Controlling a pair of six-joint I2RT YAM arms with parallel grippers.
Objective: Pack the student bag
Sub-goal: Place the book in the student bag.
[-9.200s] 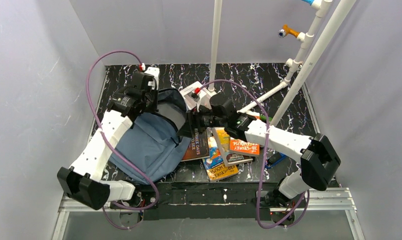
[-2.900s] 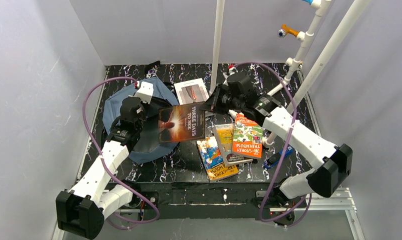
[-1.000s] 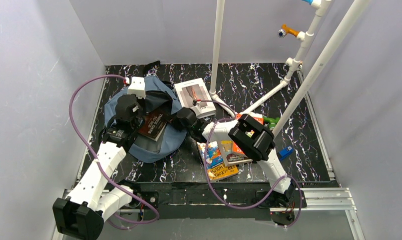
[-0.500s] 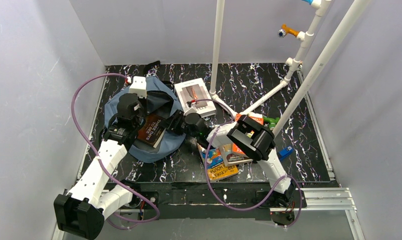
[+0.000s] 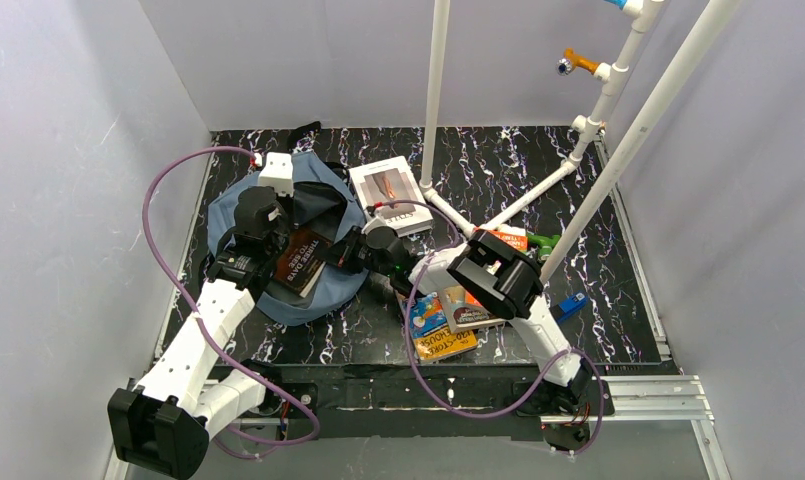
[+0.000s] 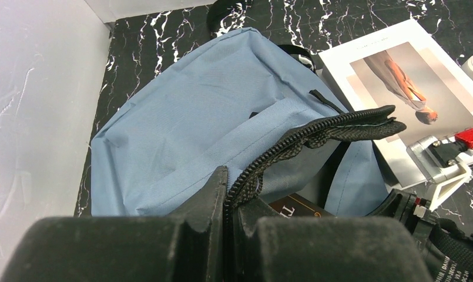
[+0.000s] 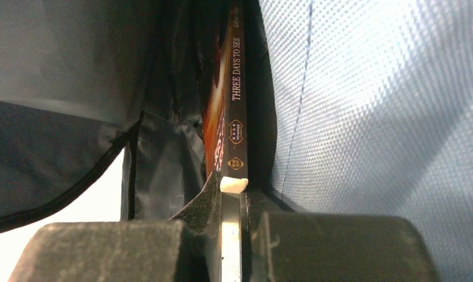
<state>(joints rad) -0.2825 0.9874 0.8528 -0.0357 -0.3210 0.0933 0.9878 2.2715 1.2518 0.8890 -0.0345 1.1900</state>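
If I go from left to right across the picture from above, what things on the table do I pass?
student bag → white book → pile of colourful books → small blue object

My left claw (image 6: pixel 227 189) has rough matt black pads (image 6: pixel 205 204); the student bag (image 6: pixel 175 129) is matt woven blue cloth, its zipper trim (image 6: pixel 322 130) coarse; the book (image 7: pixel 236 94) has a glossy spine.
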